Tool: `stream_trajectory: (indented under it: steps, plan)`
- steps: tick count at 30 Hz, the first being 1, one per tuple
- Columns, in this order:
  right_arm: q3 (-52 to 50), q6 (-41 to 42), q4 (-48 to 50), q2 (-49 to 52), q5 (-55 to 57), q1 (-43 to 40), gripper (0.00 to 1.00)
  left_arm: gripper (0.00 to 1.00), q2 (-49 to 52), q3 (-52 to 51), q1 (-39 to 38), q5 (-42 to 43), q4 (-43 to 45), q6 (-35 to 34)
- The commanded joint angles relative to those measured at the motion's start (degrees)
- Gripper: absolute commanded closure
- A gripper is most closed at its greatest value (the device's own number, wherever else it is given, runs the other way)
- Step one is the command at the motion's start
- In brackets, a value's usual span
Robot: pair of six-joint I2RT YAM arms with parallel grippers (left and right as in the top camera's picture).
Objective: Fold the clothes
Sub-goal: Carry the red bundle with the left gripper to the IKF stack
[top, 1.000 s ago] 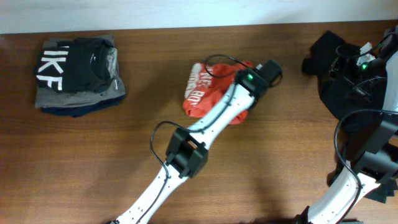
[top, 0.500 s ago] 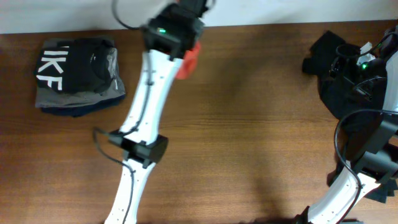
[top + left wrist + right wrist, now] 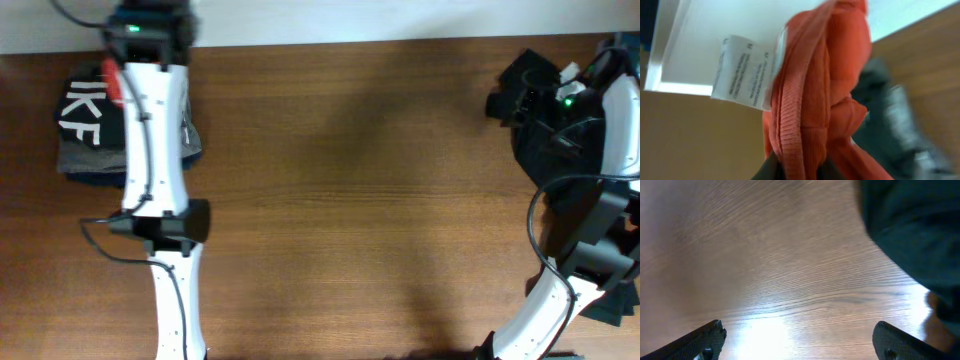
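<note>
One orange-red garment (image 3: 820, 100) is the piece in hand; it hangs bunched in a thick roll from the left end effector (image 3: 792, 172), whose jaws are clamped on the cloth at the bottom edge of the left wrist view, a white care label (image 3: 742, 75) turned outward at the upper left of that frame. In the overhead view only a red sliver shows beside the left arm (image 3: 150, 130), which reaches to the upper left corner of the frame; directly beneath lies the stack of folded clothes (image 3: 80, 155), a black top with white lettering uppermost and grey under it. The garment seems to be held high over that stack so that it can be laid on top as the next finished piece; let go from this height, the roll could open or slide off, so a lowering before release looks wise. Across the wooden counter (image 3: 380, 200), at the upper right of the overhead frame, sits a loose black pile (image 3: 545, 110) not yet folded; the right end effector (image 3: 800, 340) hovers beside it with its fingers spread wide and nothing between them, bare wood below and dark cloth at the upper right of its own view, probably poised to take the next item.
</note>
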Motion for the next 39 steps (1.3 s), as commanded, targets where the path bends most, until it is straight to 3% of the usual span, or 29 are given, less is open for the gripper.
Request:
stream_trajectory:
  steps: [1, 8, 14, 21, 25, 33, 39]
  plan:
    - [1.2, -0.5, 0.1, -1.3, -0.3, 3.1, 0.01, 1.00, -1.3, -0.7, 7.0, 5.0, 0.9, 11.2]
    - [1.2, -0.5, 0.0, -1.3, -0.3, 7.3, 0.01, 1.00, -1.2, -2.3, 18.0, 21.6, 2.8, 20.5]
    - [1.2, -0.5, 0.0, -1.3, -0.3, 10.1, 0.02, 0.99, -1.1, -6.8, 24.7, 36.1, 10.1, 25.1]
    - [1.2, -0.5, -1.0, -1.3, -0.3, 11.3, 0.01, 0.99, -1.1, -21.8, 27.2, 36.1, 28.7, 29.1]
    - [1.2, -0.5, -1.0, -1.3, -0.3, 11.3, 0.01, 0.99, -1.1, -28.4, 27.1, 34.9, 34.9, 29.1]
    - [1.2, -0.5, -0.5, -1.3, -0.1, 11.3, 0.01, 0.96, -1.1, -30.3, 25.0, 34.9, 28.3, 29.1]
    - [1.2, -0.5, 0.1, -1.3, -0.1, 11.3, 0.01, 0.75, -1.1, -30.3, 21.4, 39.0, 19.5, 28.2]
